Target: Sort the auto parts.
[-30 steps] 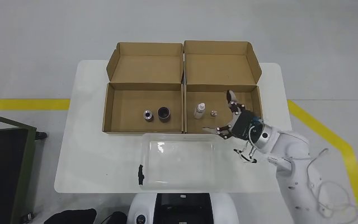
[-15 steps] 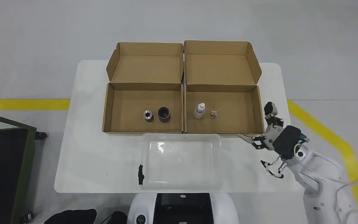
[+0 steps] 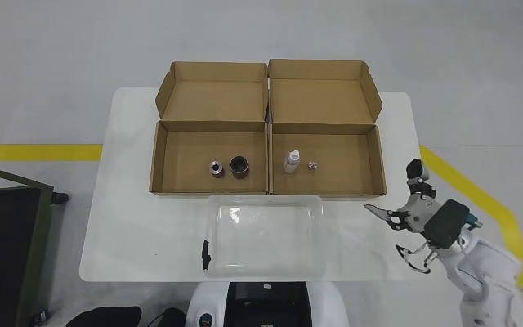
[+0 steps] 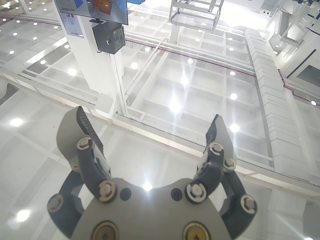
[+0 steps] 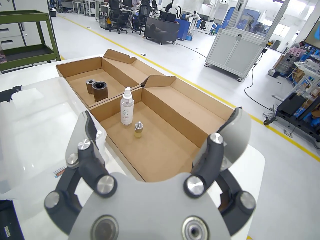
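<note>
Two open cardboard boxes stand side by side at the back of the white table. In the left box (image 3: 162, 163) are a dark ring-shaped bearing (image 3: 239, 166) (image 5: 100, 91) and a smaller metal cylinder (image 3: 215, 169) (image 5: 89, 86). A white spray bottle (image 3: 291, 161) (image 5: 127, 108) and a small brass-coloured part (image 3: 312, 165) (image 5: 138, 130) stand upright in the right box (image 3: 377, 163). My right gripper (image 3: 391, 188) (image 5: 161, 119) hangs open and holds nothing, off the right box's front right corner. My left gripper (image 4: 148, 116) is open, pointing up at the ceiling.
A clear plastic bin (image 3: 263, 199) (image 5: 37, 106) lies in front of the boxes with a strip of black tape (image 3: 204, 255) at its left front corner. Both box lids are folded back. A green cart (image 3: 16, 237) stands left of the table.
My right gripper has drawn back from over the right box's front edge to the table's right front side, staying open. The parts in the boxes have not moved.
</note>
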Controlling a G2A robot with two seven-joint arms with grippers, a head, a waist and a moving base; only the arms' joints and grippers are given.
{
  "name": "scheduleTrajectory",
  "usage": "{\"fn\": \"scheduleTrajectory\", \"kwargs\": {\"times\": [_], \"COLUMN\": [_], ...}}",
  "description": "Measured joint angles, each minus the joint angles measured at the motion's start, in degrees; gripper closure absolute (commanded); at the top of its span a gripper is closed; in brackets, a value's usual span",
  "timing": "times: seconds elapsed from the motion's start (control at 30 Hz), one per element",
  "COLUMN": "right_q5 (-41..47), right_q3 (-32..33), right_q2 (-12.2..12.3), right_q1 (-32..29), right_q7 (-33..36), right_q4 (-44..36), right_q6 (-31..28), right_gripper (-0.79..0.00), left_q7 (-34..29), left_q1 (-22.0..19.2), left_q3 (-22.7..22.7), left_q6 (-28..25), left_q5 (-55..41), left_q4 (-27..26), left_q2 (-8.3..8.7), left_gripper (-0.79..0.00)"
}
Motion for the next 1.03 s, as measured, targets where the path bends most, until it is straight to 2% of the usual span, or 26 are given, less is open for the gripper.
{"fn": "scheduleTrajectory", "kwargs": {"times": [1.03], "right_q5": [-0.5], "right_q3": [0.9], "right_q2": [0.3], "right_q1": [-1.2], "right_q7": [-1.6], "right_q4": [-0.2], "right_q6": [-0.3], "right_gripper": [-0.785], "left_q7": [0.0], "left_q1": [0.0], "left_q3": [0.0], "left_q6": [0.0], "left_q5": [0.0], "left_q4": [0.0], "left_q2": [0.0], "left_gripper": [-0.785]}}
